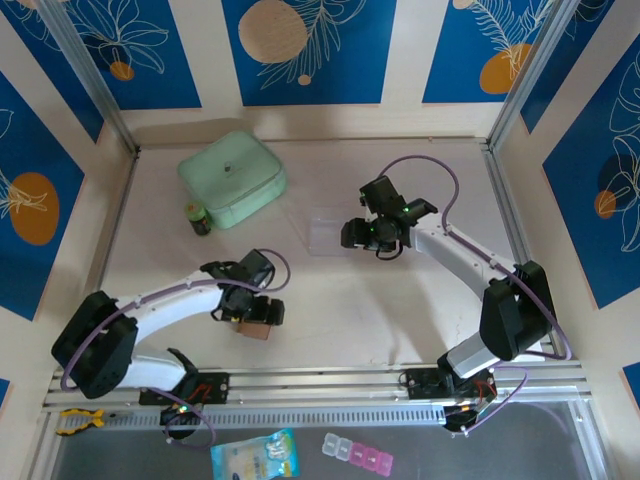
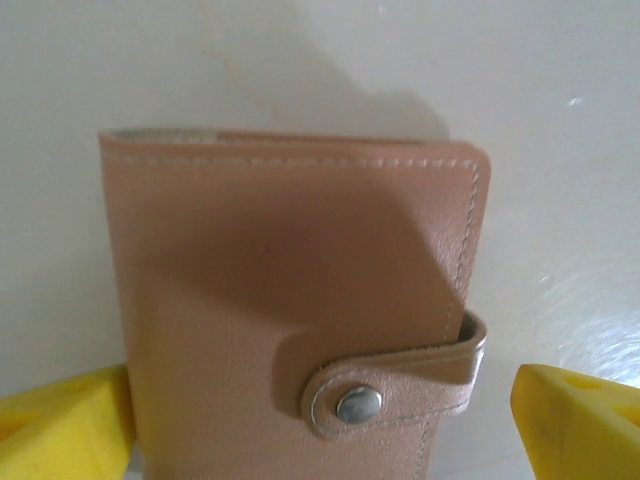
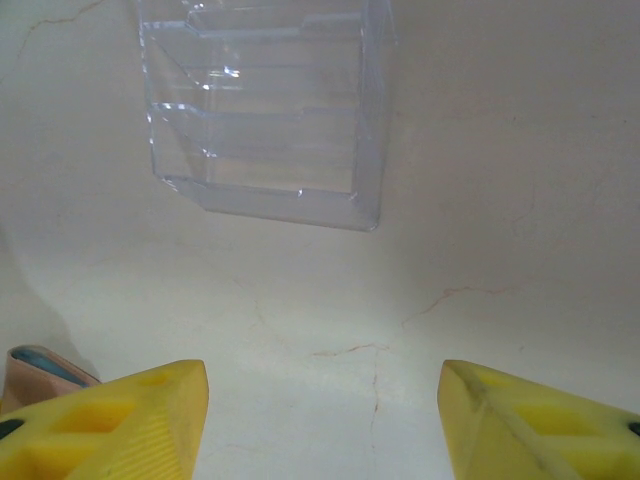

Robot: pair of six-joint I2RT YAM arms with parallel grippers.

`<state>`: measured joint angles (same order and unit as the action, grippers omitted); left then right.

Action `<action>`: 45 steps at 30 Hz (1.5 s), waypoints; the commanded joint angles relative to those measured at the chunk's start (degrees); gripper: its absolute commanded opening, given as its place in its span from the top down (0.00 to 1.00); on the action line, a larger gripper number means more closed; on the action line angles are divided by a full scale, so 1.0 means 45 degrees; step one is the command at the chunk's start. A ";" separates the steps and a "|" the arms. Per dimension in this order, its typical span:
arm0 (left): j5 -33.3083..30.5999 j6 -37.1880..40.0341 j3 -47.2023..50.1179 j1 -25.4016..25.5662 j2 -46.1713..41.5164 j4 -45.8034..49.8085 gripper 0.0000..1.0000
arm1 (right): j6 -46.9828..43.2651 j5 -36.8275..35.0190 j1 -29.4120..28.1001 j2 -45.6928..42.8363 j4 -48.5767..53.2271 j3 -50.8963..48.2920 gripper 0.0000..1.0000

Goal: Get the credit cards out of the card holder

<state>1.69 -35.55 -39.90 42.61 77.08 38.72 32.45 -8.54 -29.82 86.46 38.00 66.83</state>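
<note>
While viewed from above, the card holder [image 1: 253, 331] is found on the near side of the green case [image 1: 232, 178], beneath the left gripper [image 1: 250, 315]; the right gripper [image 1: 372, 240] is placed right of that case | left wrist: card holder is snapped shut, flanked by spread fingers [image 2: 60, 425] | right wrist: fingers [image 3: 130, 425] are held apart.

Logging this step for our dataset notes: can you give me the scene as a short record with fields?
card holder: closed, lying flat
snap tab: fastened
left end effector: open, fingers either side of the card holder
right end effector: open, nothing between its fingers, facing a clear plastic case
mint-green case: far left, away from both arms
task stage: card holder not yet opened
</note>
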 commanded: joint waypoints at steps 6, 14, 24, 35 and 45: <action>-0.0915 -0.0939 -0.1247 0.0781 0.1407 0.1083 0.05 | -0.0056 0.0300 0.0255 -0.0756 -0.0041 -0.0503 0.37; -0.1040 -0.1309 -0.2183 0.1254 0.2280 0.1539 0.16 | -0.0034 0.0348 0.0525 -0.1420 -0.0104 -0.0963 0.38; -0.0720 -0.1402 -0.4074 0.1400 0.3144 0.1582 0.23 | -0.0108 0.0452 0.1019 -0.1924 -0.0182 -0.1446 0.38; 0.0239 -0.1802 -0.6779 0.1837 0.5998 0.0616 0.24 | -0.0218 0.0605 0.1750 -0.2566 -0.0025 -0.2045 0.38; 0.1019 -0.2286 -0.7249 0.1968 0.6568 -0.0115 0.19 | -0.0087 0.0909 0.1955 -0.2825 -0.0239 -0.2582 0.38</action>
<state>3.42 -44.16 -71.29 50.76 106.37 39.53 31.99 -6.44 -21.28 74.85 36.91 56.34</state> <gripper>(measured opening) 0.803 0.619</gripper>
